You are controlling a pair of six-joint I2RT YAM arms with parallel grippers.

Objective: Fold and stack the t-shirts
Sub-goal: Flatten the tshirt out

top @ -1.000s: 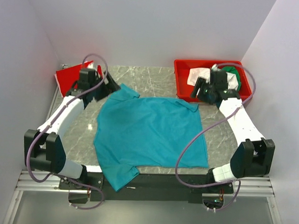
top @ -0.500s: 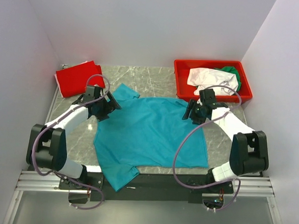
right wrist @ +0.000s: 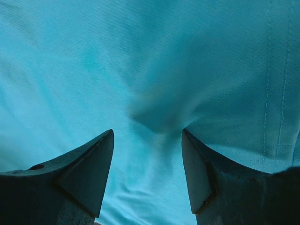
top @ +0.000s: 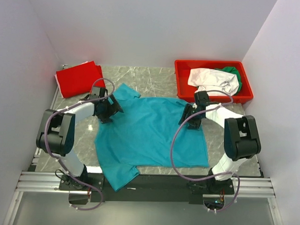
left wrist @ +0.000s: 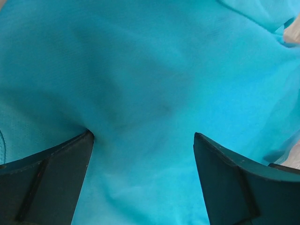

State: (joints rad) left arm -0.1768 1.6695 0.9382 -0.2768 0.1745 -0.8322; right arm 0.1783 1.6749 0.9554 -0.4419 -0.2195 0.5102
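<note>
The teal t-shirt (top: 149,134) lies spread flat on the marble table, one sleeve hanging over the near edge. My left gripper (top: 110,110) is open and pressed down on the shirt's upper left shoulder; teal cloth (left wrist: 150,93) fills its view between the fingers (left wrist: 56,168). My right gripper (top: 189,118) is open and pressed down on the upper right hem corner; the cloth (right wrist: 150,70) dimples between its fingers (right wrist: 206,173). The red t-shirt (top: 78,78) lies folded at the back left. The white t-shirt (top: 210,79) and the green t-shirt (top: 234,73) lie crumpled in the bin.
A rigid red plastic bin (top: 183,81) stands at the back right of the table. White walls close in on three sides. The table's near edge (top: 197,169) runs just ahead of the arm bases.
Both arms have come in from the back corners and lowered onto the teal shirt's shoulder and hem corner. The left left the red shirt, the right left the bin.
</note>
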